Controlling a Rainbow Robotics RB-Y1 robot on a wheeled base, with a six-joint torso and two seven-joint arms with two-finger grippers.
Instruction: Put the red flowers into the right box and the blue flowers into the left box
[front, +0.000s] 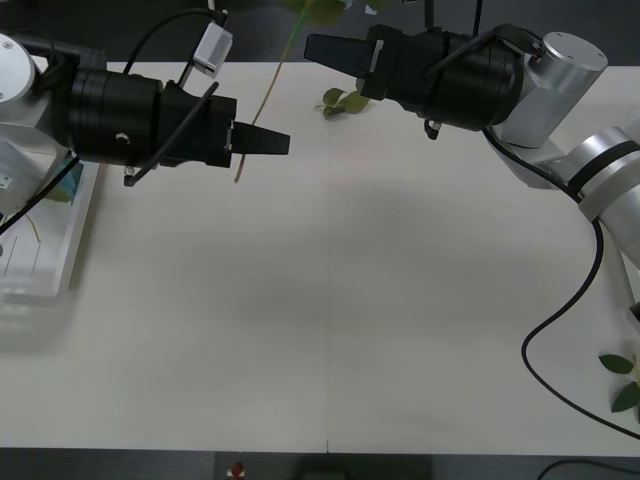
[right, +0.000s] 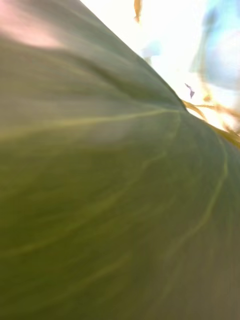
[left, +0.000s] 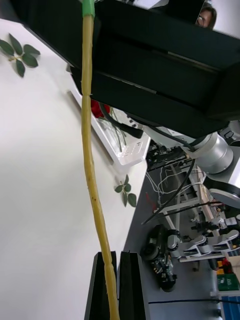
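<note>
Green leaf sprig lies beyond right gripper.

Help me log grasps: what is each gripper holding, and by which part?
Left gripper pinches a flower stem near its lower end; right gripper holds nothing.

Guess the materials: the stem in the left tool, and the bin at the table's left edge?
Stem: looks like moulded plastic, matte yellow-tan with faint knobs, turning green higher up. It sits between the left tool's black fingers. Left box: translucent white plastic, light passing through its wall; probably rigid.

Yellow-green stem, black grippers (red flowers behind).
</note>
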